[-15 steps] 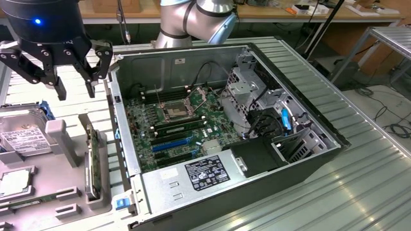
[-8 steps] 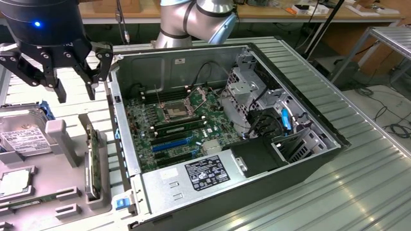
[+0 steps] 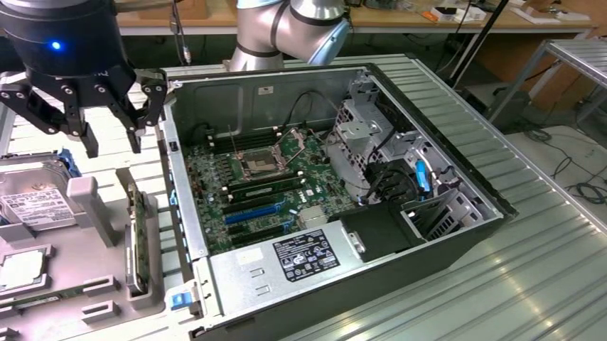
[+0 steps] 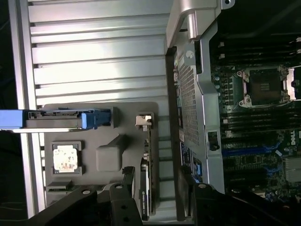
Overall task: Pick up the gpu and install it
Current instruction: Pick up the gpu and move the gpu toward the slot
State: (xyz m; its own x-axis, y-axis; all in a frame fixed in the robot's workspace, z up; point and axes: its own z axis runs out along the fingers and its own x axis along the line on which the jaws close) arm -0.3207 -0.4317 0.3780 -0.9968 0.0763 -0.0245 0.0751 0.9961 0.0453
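A: Where is the gpu (image 3: pixel 138 234) found?
B: Stood on edge in the grey moulded tray (image 3: pixel 90 199) just beside the computer case (image 3: pixel 237 96), long axis laid along the case's side wall; a thin green board, silvery bracket end.
A: The gripper (image 3: pixel 114 145)?
B: Spread wide beside the case, nothing grasped.

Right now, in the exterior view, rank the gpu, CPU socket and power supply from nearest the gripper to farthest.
1. gpu, on edge in the tray under the gripper.
2. CPU socket, middle of the motherboard.
3. power supply, below the motherboard in that view.
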